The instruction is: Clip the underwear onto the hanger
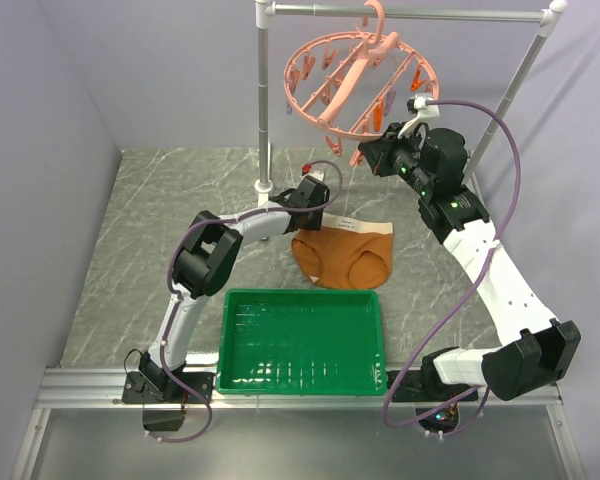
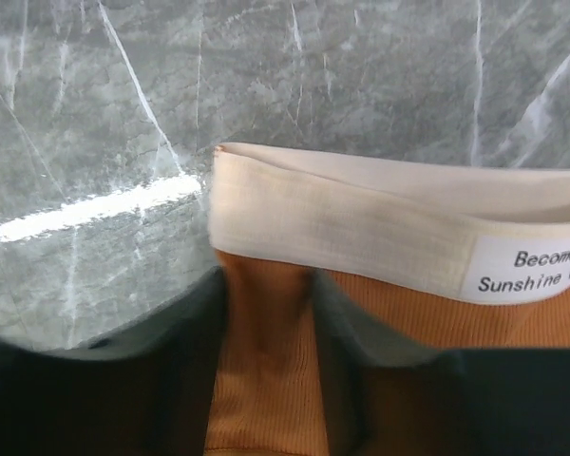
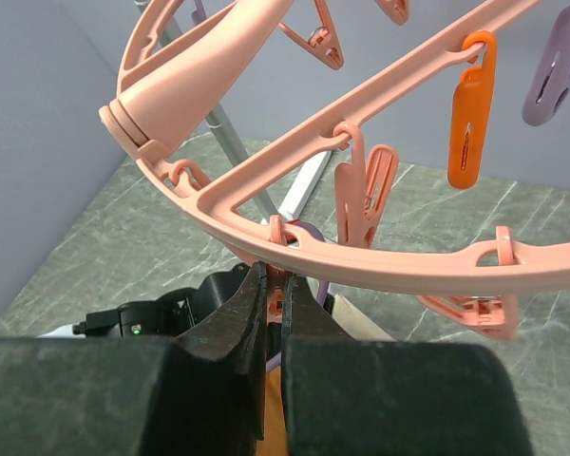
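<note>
The rust-orange underwear (image 1: 342, 255) lies flat on the marble table, cream waistband (image 2: 361, 228) toward the back. My left gripper (image 1: 315, 190) is down on its left top corner. In the left wrist view the left gripper (image 2: 266, 280) stands partly apart just below the waistband, with a ridge of orange fabric between the fingers. The pink ring hanger (image 1: 348, 78) hangs from the rack bar. My right gripper (image 1: 372, 155) reaches up under its near rim (image 3: 380, 261). The right gripper (image 3: 283, 275) is shut on a pink clothespin dangling from the ring.
A green tray (image 1: 302, 294) sits just in front of the underwear. The grey rack's upright pole (image 1: 264, 100) stands behind the left gripper, its bar (image 1: 410, 14) overhead. Orange (image 3: 470, 114) and purple clothespins hang close around the right gripper. Walls close in the left side and the back.
</note>
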`<state>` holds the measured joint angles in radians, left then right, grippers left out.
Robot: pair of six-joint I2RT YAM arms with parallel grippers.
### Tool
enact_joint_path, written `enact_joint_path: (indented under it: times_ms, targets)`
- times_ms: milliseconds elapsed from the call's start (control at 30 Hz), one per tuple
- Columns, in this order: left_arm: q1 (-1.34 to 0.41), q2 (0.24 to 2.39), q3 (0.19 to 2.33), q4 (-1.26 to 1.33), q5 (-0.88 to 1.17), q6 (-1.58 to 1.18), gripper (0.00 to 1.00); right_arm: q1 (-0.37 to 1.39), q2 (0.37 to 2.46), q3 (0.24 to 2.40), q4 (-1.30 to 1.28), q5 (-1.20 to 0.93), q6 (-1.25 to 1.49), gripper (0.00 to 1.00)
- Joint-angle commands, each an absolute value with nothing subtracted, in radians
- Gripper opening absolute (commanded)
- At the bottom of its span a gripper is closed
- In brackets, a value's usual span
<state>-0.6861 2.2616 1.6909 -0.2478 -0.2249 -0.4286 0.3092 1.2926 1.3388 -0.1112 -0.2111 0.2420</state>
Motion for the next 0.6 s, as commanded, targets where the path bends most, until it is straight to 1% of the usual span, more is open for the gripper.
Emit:
enact_joint_path:
  times_ms: [0,67,100,167,200,300,467,533,567]
  targets:
    - [-0.695,2.325,1.692,-0.302,-0.137,-0.437,0.34,0.301,1.256,1.336,-0.083,-0.210,0.241,0.00]
    - [-0.695,2.336,1.704,-0.310,-0.138,-0.427,0.26,0.299,1.256,1.333,-0.086,-0.207,0.241,0.00]
    - [-0.698,2.342,1.710,-0.314,-0.144,-0.420,0.17,0.301,1.256,1.333,-0.087,-0.207,0.239,0.00]
    - [-0.699,2.349,1.718,-0.316,-0.153,-0.404,0.09,0.301,1.253,1.332,-0.092,-0.206,0.238,0.00]
    - [-0.698,2.345,1.717,-0.307,-0.155,-0.396,0.01,0.299,1.255,1.331,-0.094,-0.206,0.238,0.00]
    - [-0.698,2.313,1.681,-0.249,-0.150,-0.370,0.00,0.298,1.255,1.333,-0.094,-0.209,0.238,0.00]
    - [-0.701,2.185,1.533,-0.071,-0.081,-0.304,0.00,0.298,1.256,1.332,-0.086,-0.212,0.244,0.00]
    - [-0.703,2.172,1.531,-0.058,-0.055,-0.275,0.00,0.296,1.256,1.333,-0.087,-0.213,0.245,0.00]
    - [-0.707,2.180,1.552,-0.087,-0.061,-0.272,0.04,0.296,1.256,1.333,-0.087,-0.215,0.244,0.00]
